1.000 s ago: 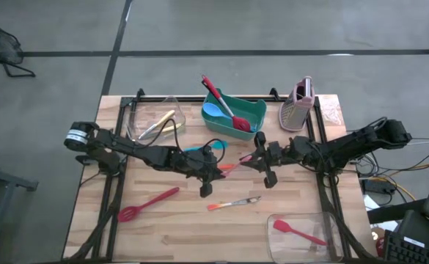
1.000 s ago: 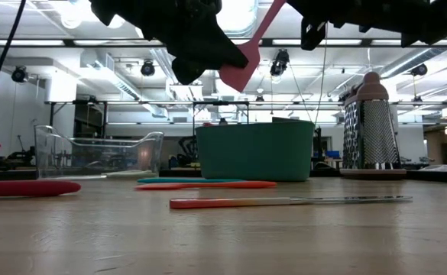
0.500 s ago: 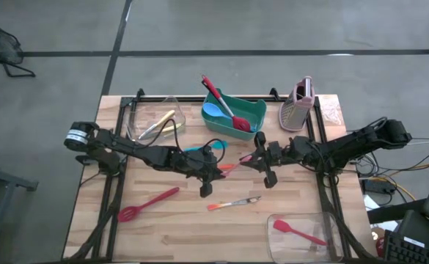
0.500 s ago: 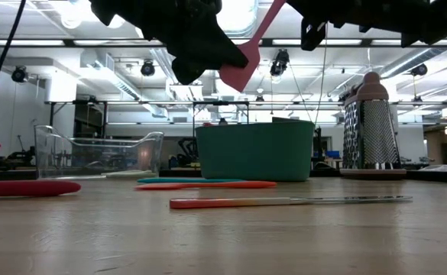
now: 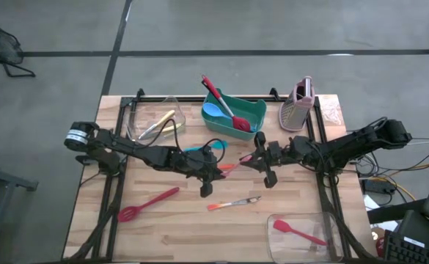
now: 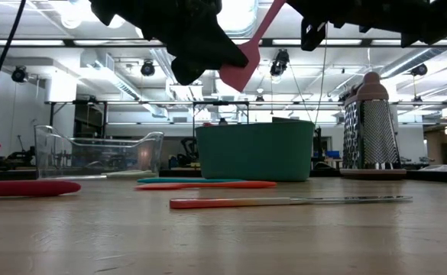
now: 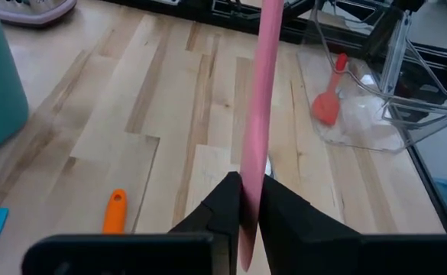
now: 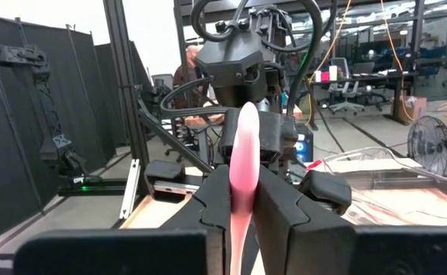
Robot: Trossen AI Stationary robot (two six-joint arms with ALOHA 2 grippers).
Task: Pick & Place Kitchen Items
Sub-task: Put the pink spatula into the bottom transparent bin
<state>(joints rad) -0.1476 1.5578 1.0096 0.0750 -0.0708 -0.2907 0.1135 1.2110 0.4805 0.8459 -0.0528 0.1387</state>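
pink spatula (image 5: 231, 167) is hanging above the surface (image 5: 177, 227); i am clenching both my left jaws (image 7: 243, 200) and right jaws (image 8: 242, 200) on it.

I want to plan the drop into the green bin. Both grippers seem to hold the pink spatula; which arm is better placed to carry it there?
Probably the right. Both the left gripper and the right gripper are shut on the pink spatula, held above the table. The green bin lies slightly closer to the right gripper, but the difference is small.

Green bin (image 5: 236, 114) sits at the table's (image 5: 170, 235) back edge, grater (image 5: 297, 106) near the back right corner, clear tubs at back left (image 5: 152, 121) and front right (image 5: 302, 231).
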